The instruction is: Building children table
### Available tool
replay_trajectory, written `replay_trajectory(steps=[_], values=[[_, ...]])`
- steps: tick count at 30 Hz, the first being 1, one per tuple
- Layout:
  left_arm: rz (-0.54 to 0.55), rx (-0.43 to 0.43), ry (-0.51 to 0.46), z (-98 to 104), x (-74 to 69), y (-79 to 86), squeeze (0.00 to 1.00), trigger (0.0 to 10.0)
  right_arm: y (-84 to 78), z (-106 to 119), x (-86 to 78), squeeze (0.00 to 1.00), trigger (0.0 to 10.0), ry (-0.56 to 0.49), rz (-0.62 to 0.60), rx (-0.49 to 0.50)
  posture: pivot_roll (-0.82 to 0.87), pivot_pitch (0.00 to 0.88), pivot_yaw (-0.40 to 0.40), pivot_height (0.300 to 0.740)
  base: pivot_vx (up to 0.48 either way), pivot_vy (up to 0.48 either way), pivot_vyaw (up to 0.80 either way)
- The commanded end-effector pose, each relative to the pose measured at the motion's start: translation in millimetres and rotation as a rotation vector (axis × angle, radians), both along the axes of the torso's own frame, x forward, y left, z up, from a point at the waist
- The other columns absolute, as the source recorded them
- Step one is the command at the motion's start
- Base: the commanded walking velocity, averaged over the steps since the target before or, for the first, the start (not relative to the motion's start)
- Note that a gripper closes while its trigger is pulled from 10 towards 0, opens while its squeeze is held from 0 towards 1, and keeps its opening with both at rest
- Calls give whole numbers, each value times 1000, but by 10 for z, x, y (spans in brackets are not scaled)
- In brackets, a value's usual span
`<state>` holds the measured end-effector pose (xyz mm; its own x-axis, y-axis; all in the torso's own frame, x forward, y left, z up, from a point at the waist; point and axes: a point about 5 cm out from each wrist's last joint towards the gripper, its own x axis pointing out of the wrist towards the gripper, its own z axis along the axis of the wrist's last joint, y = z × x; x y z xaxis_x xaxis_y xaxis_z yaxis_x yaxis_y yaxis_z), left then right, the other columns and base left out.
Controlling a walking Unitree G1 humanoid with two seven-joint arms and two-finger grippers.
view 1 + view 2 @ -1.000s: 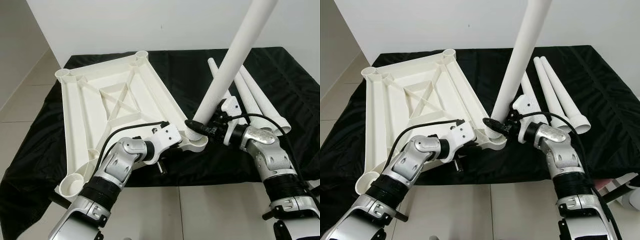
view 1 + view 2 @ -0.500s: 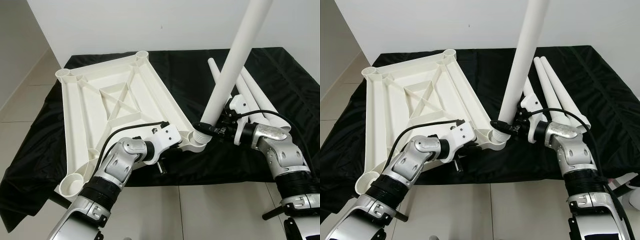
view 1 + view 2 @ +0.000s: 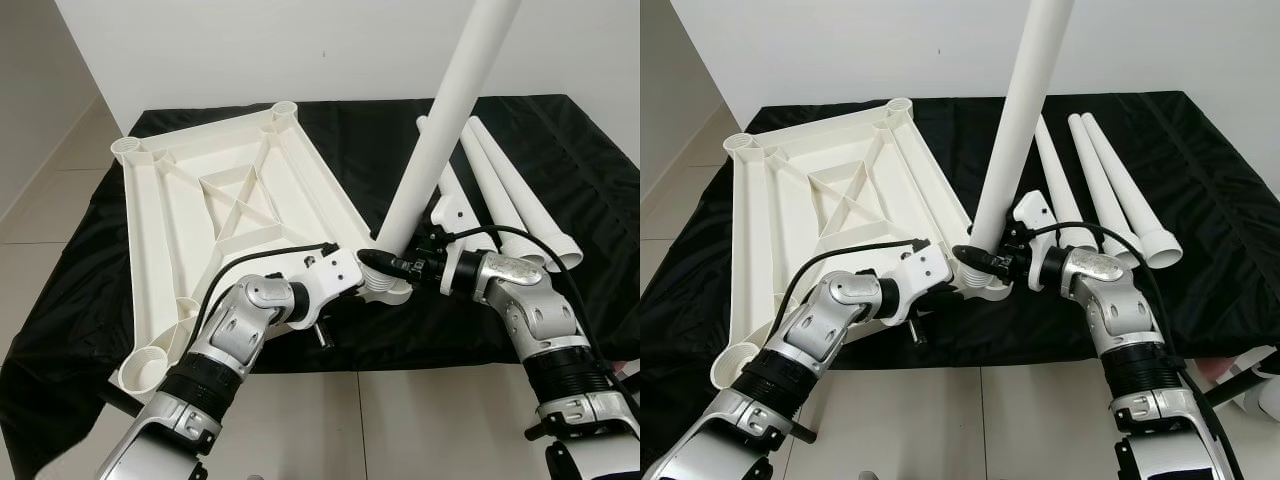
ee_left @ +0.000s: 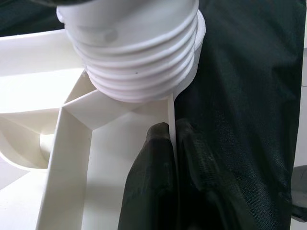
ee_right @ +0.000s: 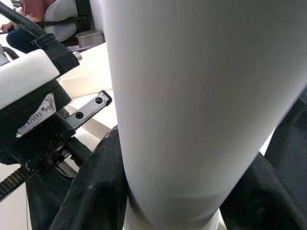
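The tabletop (image 3: 230,210) lies upside down on the black cloth (image 3: 560,140), near its left edge. A leg (image 3: 440,130) tilts over the near corner socket (image 3: 385,285), clamped by the right gripper (image 3: 385,262). The left gripper (image 4: 170,158) pinches the tabletop's rim beside it. Three spare legs (image 3: 1110,190) lie just right.

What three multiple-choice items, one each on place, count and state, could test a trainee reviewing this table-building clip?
1. Where is the tabletop?
A. underside up on the black cloth
B. leaning on the wall
C. on the tiles

2. How many spare legs lie on the black cloth?
A. one
B. three
C. five

3. What is the right gripper doing?
A. hanging idle
B. holding a screwdriver
C. clamping the raised leg

Answers: 1 A, its ribs face up; 2 B, three lie side by side; 3 C, its fingers flank the leg at the corner socket, while the left gripper pinches the tabletop's rim.
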<state>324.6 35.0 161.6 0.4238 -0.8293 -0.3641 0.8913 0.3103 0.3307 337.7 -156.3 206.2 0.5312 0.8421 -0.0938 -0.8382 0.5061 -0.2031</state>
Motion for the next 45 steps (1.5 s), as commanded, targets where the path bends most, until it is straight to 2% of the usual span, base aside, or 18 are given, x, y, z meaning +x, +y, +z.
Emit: replay_trajectory(steps=[1,4,5,7,10,18,22,25,29,34,45], values=[[77,-81,-123,184,45,24,0,10000,-89,-132,11,0,10000,62,-36,-50,-117,131,68,740,0,0,0],[77,-81,-123,182,44,25,0,10000,-102,-124,14,0,10000,61,-40,-50,-117,131,68,740,0,0,0],[77,-83,-123,179,41,20,0,10000,-165,-108,19,0,10000,60,-52,-75,-122,125,67,740,0,0,0],[77,-83,-123,179,41,20,0,10000,-165,-108,19,0,10000,60,-52,-75,-122,125,67,740,0,0,0],[75,-85,-124,182,38,12,0,10000,-258,-64,3,0,10000,65,-51,-108,-125,120,67,740,0,0,0],[69,-84,-125,177,33,0,0,10000,-325,-39,-34,0,10000,78,-28,-137,-130,118,69,740,0,0,0],[66,-85,-124,175,30,-8,0,10000,-275,-64,-39,0,10000,80,-18,-140,-129,116,69,740,0,0,0],[67,-86,-125,176,29,-8,0,10000,-155,-123,-28,0,10000,66,-28,-152,-127,118,68,740,0,0,0],[74,-86,-124,180,35,5,0,10000,-85,-156,-37,0,10000,36,-28,-162,-122,121,66,740,0,0,0],[79,-84,-123,175,37,22,0,10000,-47,-163,-21,0,10000,-10,-63,-159,-120,128,67,740,0,0,0],[74,-84,-121,181,40,14,0,10000,11,-120,89,0,10000,-10,-112,-155,-125,136,75,740,0,0,0]])
